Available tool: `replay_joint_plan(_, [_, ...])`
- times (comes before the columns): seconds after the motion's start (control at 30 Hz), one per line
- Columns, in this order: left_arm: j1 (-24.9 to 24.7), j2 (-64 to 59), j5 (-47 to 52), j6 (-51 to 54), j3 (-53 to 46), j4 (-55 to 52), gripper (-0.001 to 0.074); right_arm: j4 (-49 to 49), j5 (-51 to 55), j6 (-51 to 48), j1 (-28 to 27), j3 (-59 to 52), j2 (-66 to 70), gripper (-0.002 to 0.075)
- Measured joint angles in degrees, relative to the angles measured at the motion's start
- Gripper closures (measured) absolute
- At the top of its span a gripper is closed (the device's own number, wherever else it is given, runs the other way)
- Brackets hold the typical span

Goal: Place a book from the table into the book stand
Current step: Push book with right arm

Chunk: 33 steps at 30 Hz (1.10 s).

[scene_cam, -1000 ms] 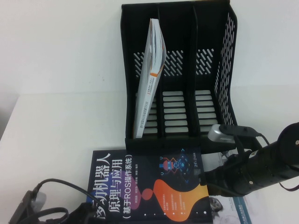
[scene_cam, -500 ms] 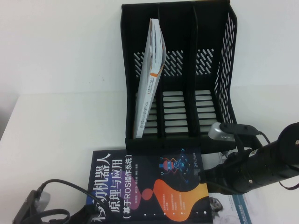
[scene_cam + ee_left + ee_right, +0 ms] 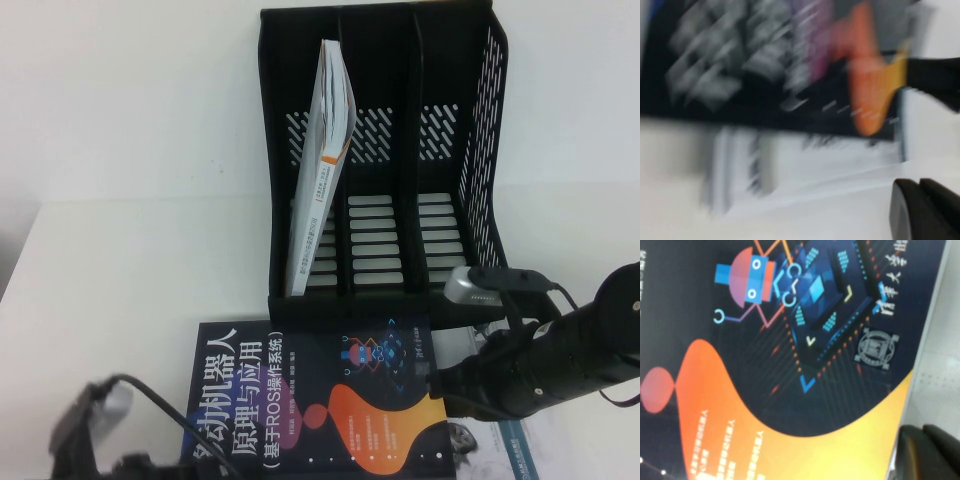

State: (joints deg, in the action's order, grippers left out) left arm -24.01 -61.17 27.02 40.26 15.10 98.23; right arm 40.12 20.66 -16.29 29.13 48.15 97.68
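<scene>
The dark navy book (image 3: 310,400) lies flat, cover up, on the white table (image 3: 130,270) just in front of the black book stand (image 3: 380,150). My right gripper (image 3: 437,383) is at the book's right edge, fingers together, touching the edge; in the right wrist view the gripper (image 3: 930,452) sits beside the orange-yellow corner of the cover (image 3: 790,340). My left gripper (image 3: 160,466) is raised above the table by the book's near left corner, blurred by motion. In the left wrist view it (image 3: 922,212) looks shut and empty beside the book (image 3: 765,65).
A white book with an orange-marked spine (image 3: 325,160) leans in the stand's left compartment; the middle and right compartments hold nothing. Another white book (image 3: 495,445) lies partly under the navy book at the near right. A cable loops near the left arm.
My left arm has shifted to the right along the table's near edge and is blurred now. The right arm and the navy book have barely moved.
</scene>
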Motion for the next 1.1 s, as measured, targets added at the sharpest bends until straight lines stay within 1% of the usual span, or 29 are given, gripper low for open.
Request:
replay_joint_plan(0.1, [0.43, 3.36, -0.97, 5.16, 2.16, -0.34, 0.0734, -0.56, 0.25, 0.0, 0.0, 0.0, -0.95, 0.0724])
replay_joint_plan(0.2, [2.71, 6.52, -3.89, 7.89, 4.76, -0.43, 0.0735, -1.97, 0.64, 0.0, 0.0, 0.0, -3.58, 0.0724])
replay_joint_plan(0.33, [8.55, 9.76, -8.63, 7.89, 7.26, -0.43, 0.0736, -2.11, 2.19, -1.69, 0.0, 0.96, -6.66, 0.0724])
replay_joint_plan(0.43, [14.58, 9.95, -9.02, 7.89, 7.56, -0.43, 0.0736, 0.71, 5.85, -7.36, 0.0, 3.35, -6.83, 0.0724])
replay_joint_plan(0.5, [19.28, 8.88, -5.69, 7.89, 7.56, -0.43, 0.0736, 4.64, 8.49, -11.69, 0.0, 4.65, -5.88, 0.0724])
replay_joint_plan(0.63, [31.57, 4.41, 9.58, 8.15, 7.79, -2.75, 0.0736, 11.17, 10.05, -18.63, 0.0, 5.67, -3.63, 0.0724])
replay_joint_plan(0.77, [44.5, -2.9, 26.82, 9.47, 9.54, -7.24, 0.0736, 13.11, 10.05, -20.6, 0.0, 5.66, -0.88, 0.0724])
replay_joint_plan(0.83, [49.63, -6.79, 33.39, 9.68, 11.29, -11.03, 0.0736, 13.51, 10.05, -21.1, 0.11, 5.66, 0.77, 0.0724])
replay_joint_plan(0.87, [51.45, -9.06, 35.57, 9.78, 12.28, -12.97, 0.0736, 13.59, 10.05, -21.55, 0.11, 5.66, 1.59, 0.0724])
replay_joint_plan(0.93, [52.59, -12.44, 37.45, 10.15, 13.6, -15.31, 0.0733, 13.89, 10.09, -22.63, 0.11, 5.66, 2.88, 0.0724])
replay_joint_plan(1.0, [52.08, -15.38, 38.31, 11.68, 14.02, -16.46, 0.0707, 14.84, 10.18, -23.34, 0.2, 5.66, 3.99, 0.0724])
replay_joint_plan(1.07, [50.71, -17.79, 38.73, 13.34, 14.16, -17.41, 0.064, 16.18, 10.18, -24.25, 0.2, 5.8, 4.53, 0.0724])
replay_joint_plan(1.1, [50.06, -18.65, 38.86, 13.74, 14.16, -17.85, 0.059, 16.52, 10.18, -24.78, 0.2, 5.8, 4.65, 0.0724])
